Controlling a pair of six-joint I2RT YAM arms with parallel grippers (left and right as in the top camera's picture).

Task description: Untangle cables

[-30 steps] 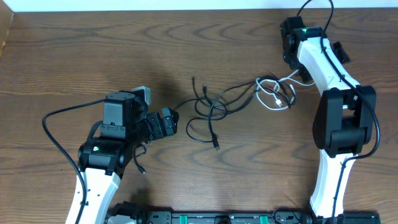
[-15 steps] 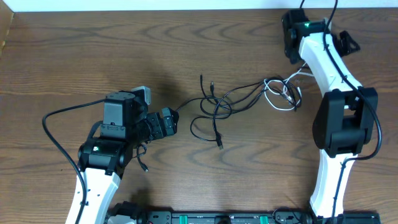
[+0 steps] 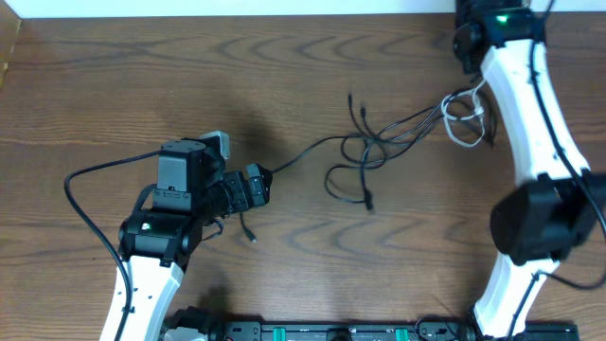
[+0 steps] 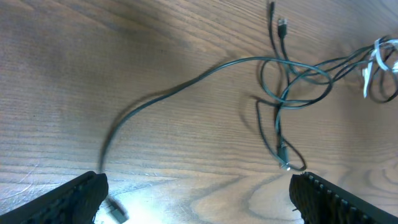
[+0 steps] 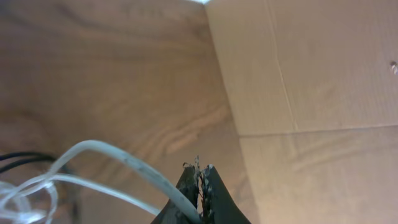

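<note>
In the right wrist view, the bottom edge crops the right gripper (image 5: 200, 171), so you cannot see where the white cable (image 5: 124, 158) ends inside its pinched fingers. From overhead, that cable runs behind the right arm (image 3: 516, 66) at the far right. Its crossings with the black cables (image 3: 379, 142) are too small to sort. One of the black cables passes out of sight beneath the left gripper (image 3: 254, 187).
</note>
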